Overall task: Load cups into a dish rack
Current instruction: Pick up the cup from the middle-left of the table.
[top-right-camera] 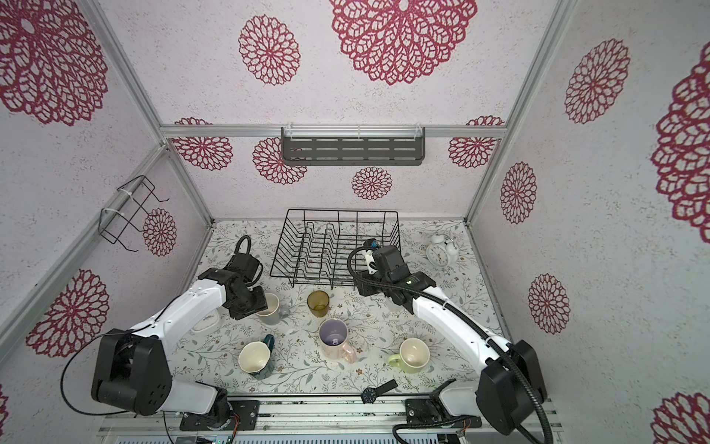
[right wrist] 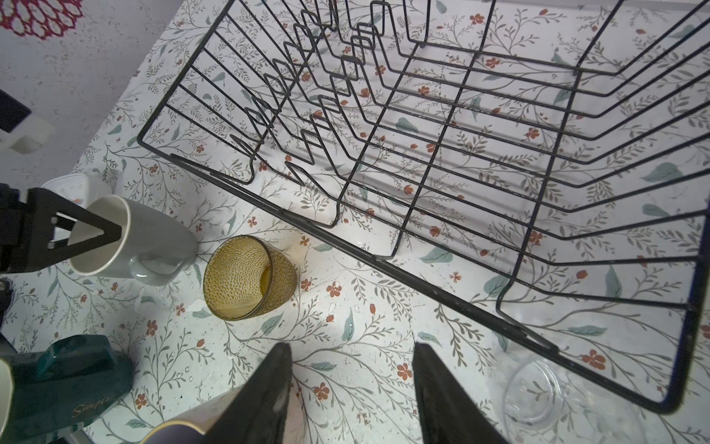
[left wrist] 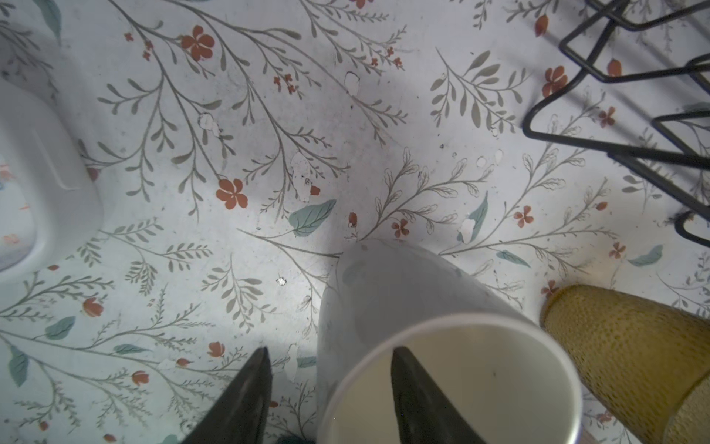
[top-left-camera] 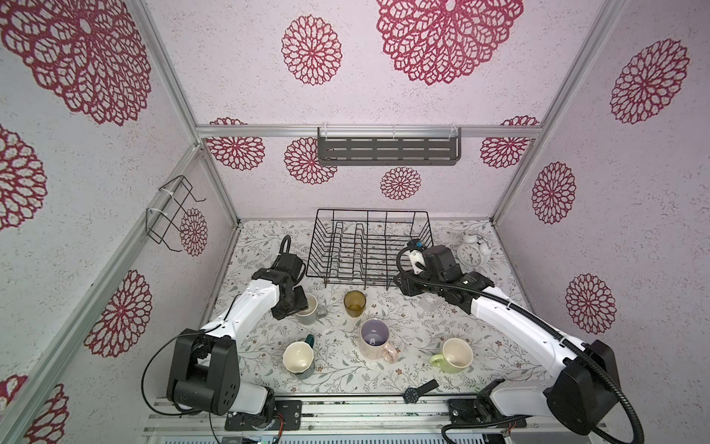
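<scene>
the floral-print table (top-left-camera: 403,311) carries a black wire dish rack (top-left-camera: 369,246) at the back with a white alarm clock (top-left-camera: 471,251) to its right. in front stand a grey mug (top-left-camera: 307,311), amber tumbler (top-left-camera: 354,303), clear glass (top-left-camera: 429,303), pink mug (top-left-camera: 374,340), teal mug (top-left-camera: 297,358) and green mug (top-left-camera: 453,355). a wristwatch (top-left-camera: 417,393) lies at the front edge.

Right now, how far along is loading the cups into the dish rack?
Done: nothing; the black wire dish rack holds no cup. In hand: the left gripper straddles the grey mug, one finger inside. Remaining: all six, including amber glass tumbler, tall pink mug, dark teal mug, light green mug, clear glass. The right gripper is open, empty.
</scene>
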`<action>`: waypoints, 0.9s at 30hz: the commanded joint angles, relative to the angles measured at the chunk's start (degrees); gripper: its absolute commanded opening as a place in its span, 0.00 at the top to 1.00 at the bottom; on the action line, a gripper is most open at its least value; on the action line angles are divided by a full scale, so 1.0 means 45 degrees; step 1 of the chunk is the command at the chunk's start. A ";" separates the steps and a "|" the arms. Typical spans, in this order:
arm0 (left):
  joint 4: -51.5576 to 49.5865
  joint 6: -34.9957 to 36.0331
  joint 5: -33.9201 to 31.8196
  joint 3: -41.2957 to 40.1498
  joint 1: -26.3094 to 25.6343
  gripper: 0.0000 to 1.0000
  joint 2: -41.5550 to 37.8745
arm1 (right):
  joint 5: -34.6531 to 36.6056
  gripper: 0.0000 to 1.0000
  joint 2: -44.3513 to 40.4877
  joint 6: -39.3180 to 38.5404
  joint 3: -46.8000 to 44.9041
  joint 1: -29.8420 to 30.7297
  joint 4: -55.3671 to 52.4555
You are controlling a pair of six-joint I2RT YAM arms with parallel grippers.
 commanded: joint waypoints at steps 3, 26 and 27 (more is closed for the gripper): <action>0.0335 -0.0399 -0.0189 -0.0032 0.0113 0.61 0.0476 | 0.0121 0.46 -0.0129 0.0193 0.0396 0.0037 0.0367; 0.1500 0.1755 0.1244 0.0772 0.0777 1.00 -0.6278 | -0.0499 0.41 -0.1182 0.2066 -0.0018 0.0027 0.2174; 0.2418 0.1810 0.1799 0.0486 0.0777 1.00 -0.6688 | -0.1311 0.40 -0.1199 0.2222 -0.0046 0.0020 0.2571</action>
